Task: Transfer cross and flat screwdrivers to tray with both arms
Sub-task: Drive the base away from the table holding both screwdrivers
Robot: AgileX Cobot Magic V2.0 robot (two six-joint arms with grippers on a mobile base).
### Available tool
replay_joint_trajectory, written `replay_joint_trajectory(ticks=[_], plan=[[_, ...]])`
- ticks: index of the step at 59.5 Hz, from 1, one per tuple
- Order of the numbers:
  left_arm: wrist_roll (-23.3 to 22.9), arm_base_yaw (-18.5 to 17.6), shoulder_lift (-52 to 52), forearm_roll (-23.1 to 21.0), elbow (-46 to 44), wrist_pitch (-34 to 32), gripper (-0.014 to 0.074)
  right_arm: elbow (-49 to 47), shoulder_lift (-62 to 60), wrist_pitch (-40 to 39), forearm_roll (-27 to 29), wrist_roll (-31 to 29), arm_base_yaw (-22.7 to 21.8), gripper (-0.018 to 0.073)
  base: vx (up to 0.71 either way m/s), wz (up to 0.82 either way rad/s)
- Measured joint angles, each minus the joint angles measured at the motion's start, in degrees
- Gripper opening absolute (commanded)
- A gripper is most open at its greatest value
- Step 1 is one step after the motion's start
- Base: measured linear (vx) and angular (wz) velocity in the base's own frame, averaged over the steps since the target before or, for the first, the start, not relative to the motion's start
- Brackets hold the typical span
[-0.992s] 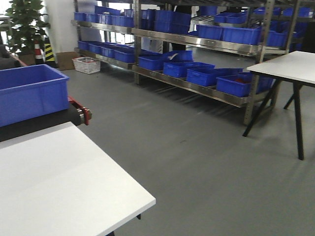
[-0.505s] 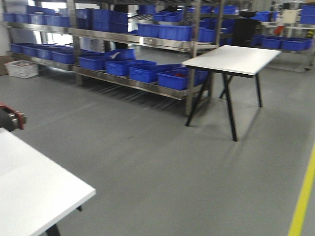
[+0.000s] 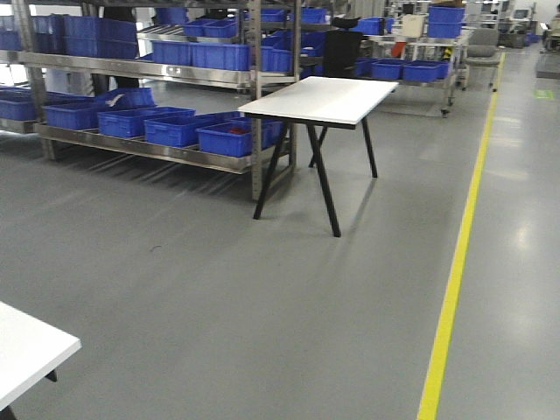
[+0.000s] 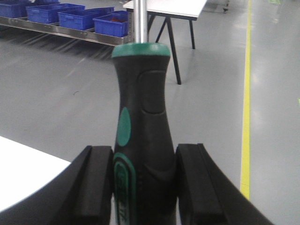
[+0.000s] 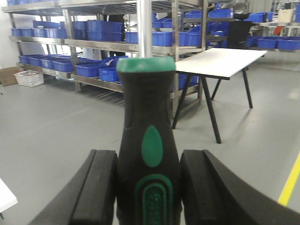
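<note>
In the left wrist view a black-and-green screwdriver (image 4: 143,136) stands upright, its silver shaft running out of the top of the picture. My left gripper (image 4: 144,187) is shut on its handle, a black pad on each side. The right wrist view shows a second black-and-green screwdriver (image 5: 147,150) held the same way, with my right gripper (image 5: 148,190) shut on its handle. Which one is cross and which is flat cannot be told, since both tips are out of view. The tray is out of view. Neither arm shows in the front view.
A corner of a white table (image 3: 31,350) sits at the lower left of the front view. A white trestle table (image 3: 319,98) stands ahead on the grey floor. Steel shelving with blue bins (image 3: 149,122) lines the left. A yellow floor line (image 3: 455,271) runs along the right.
The front view has swung right: the blue bin and most of the near white table have slid out at the left, and the trestle table has come fully into view and the yellow line has appeared.
</note>
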Motion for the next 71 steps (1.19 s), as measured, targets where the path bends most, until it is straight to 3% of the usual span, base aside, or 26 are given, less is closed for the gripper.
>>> replay_joint_trajectory(ticks=[35,71], plan=[[0.0,0.0,-0.1,0.0,0.0,0.0,0.0,0.0,-0.2,-0.2,0.0,0.0,0.0,-0.0008,0.1,-0.22],[0.0,0.0,-0.1,-0.1,0.0,0.0,0.0,0.0,-0.2,-0.4,0.0,0.0,0.0,-0.0008,0.34,-0.07]])
